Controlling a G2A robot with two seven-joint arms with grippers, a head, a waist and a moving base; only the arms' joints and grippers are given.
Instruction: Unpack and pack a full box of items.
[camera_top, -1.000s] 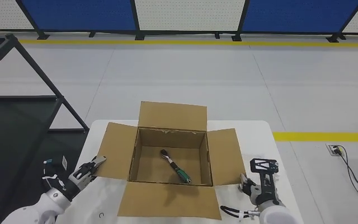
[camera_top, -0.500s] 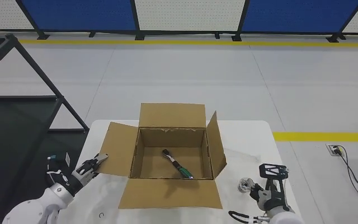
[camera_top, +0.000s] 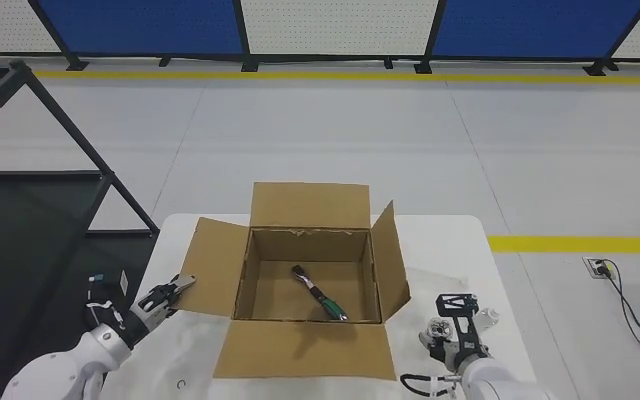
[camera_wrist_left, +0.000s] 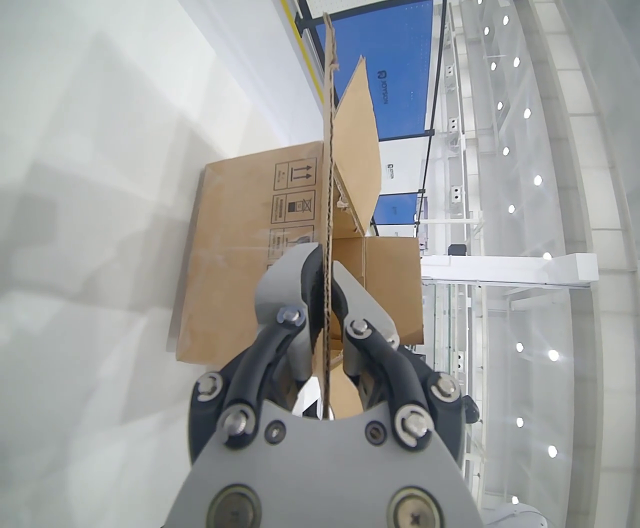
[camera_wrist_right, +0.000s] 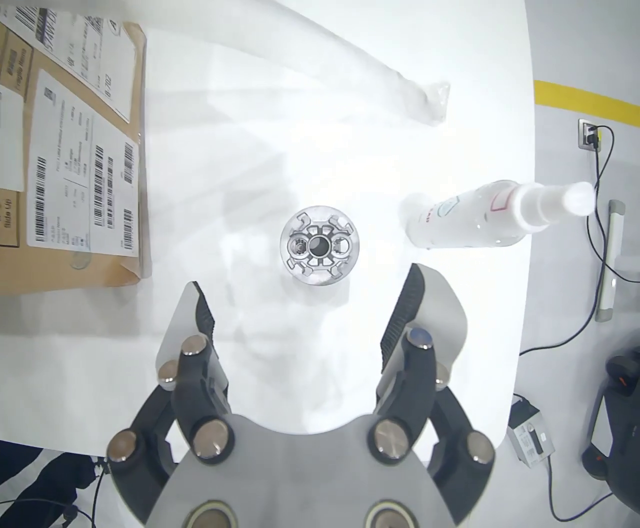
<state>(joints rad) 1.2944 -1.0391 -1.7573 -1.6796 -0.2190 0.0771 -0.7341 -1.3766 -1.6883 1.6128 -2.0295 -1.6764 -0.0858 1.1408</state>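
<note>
Pinching flap, hovering over part: what may go wrong

L gripper is clamped on the edge of the box's left flap. A hard pull could tear the cardboard or drag the box across the table. R gripper, jaws spread wide, hangs over the round metal part right of the box. An off-centre close may flick it into the spray bottle lying just beside it, or off the near edge. The right flap stands up and could block a drop-in. In the box lies a green-handled tool, type unclear. Box interior by the near wall is hidden.
</note>
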